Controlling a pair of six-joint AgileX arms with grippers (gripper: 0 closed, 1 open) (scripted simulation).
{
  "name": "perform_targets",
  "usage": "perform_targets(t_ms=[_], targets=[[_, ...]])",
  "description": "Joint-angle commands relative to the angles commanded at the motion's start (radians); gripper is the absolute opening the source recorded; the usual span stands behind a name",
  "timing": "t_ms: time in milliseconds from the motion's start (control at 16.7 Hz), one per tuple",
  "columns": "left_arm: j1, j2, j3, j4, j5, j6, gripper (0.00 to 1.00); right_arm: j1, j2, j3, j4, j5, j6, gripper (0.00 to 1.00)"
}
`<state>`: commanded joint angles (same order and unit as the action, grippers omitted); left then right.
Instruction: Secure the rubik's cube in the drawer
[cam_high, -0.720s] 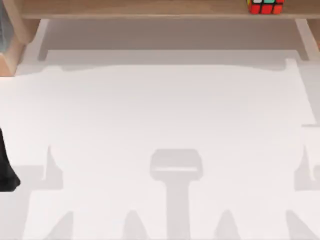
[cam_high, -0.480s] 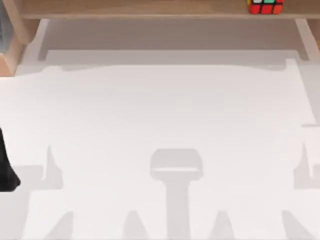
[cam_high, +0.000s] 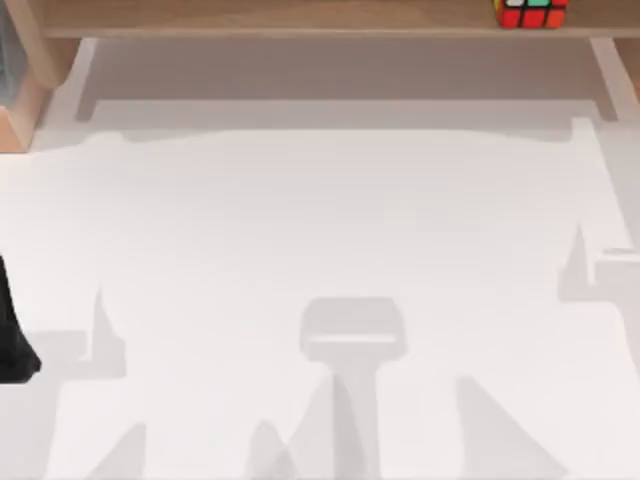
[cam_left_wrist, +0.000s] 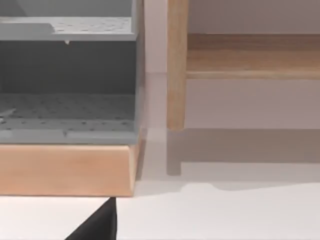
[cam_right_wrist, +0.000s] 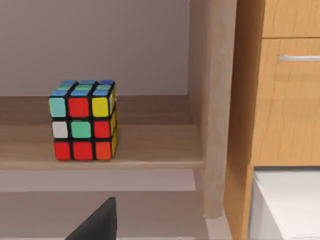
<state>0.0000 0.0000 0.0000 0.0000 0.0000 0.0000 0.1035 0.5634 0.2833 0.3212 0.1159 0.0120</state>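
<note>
white table (cam_high: 330, 220) below, wooden shelf (cam_high: 300, 18) along 12 o'clock edge. cube (cam_high: 531, 12) resting on shelf near 1 o'clock, upright, just beside a wooden post (cam_right_wrist: 215, 100); drawer front (cam_right_wrist: 290, 100) with metal handle (cam_right_wrist: 299, 58) past that post. left arm (cam_high: 12, 335) at 9 o'clock edge. grey tray (cam_left_wrist: 67, 120) on wooden base (cam_left_wrist: 67, 170) facing left wrist. finger state of both grippers: cannot tell.

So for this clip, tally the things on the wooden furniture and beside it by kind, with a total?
Multicoloured sticker rubik's cube on the light wooden shelf: 1
Wooden drawer fronts with a metal handle: 1
Grey perforated trays on a wooden base: 2
Total: 4
</note>
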Motion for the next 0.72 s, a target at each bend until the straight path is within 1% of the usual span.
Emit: perform_targets(t_ms=[480,720], targets=[[0.000,0.000,0.000,0.000,0.000,0.000,1.00,0.136,0.850,0.373,0.423,0.150,0.002,1.00],[0.000,0.000,0.000,0.000,0.000,0.000,1.00,0.192,1.192,0.529,0.598,0.210,0.002,1.00]])
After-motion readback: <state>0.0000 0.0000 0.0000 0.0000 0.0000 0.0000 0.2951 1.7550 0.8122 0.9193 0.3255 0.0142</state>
